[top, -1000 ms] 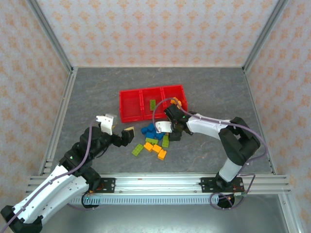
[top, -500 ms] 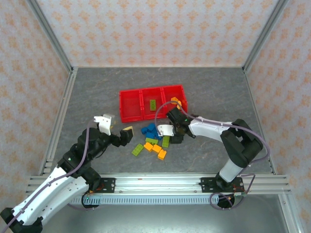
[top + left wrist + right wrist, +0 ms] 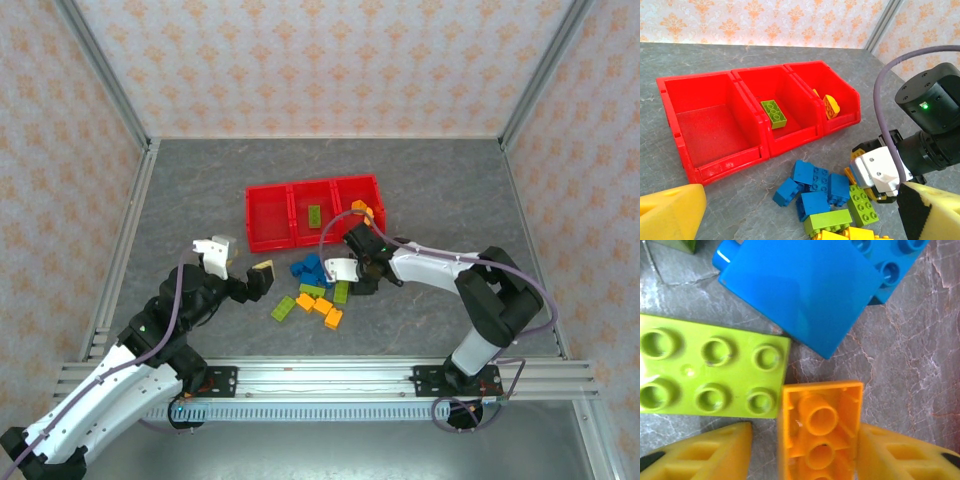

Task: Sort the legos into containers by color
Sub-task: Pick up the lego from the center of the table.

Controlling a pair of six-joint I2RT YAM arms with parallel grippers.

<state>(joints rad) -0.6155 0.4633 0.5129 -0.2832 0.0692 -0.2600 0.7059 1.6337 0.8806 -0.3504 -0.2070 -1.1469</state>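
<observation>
Now the right gripper (image 3: 805, 455) is closing around an upturned orange brick (image 3: 820, 420) in the pile just in front of the red bins (image 3: 268, 215). One finger is not yet touching, so the brick is likely risking a twist, or dragging the green brick (image 3: 710, 372) touching it. A second ago these jaws were wider. The left gripper (image 3: 240, 265) is hanging open and empty.

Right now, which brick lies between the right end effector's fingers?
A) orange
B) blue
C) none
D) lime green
A: in the right wrist view the orange brick, hollow underside up, lies between the two yellow fingers of the right end effector. A gap shows on its left side. The lime green brick and the blue brick lie beyond the fingertips.
</observation>
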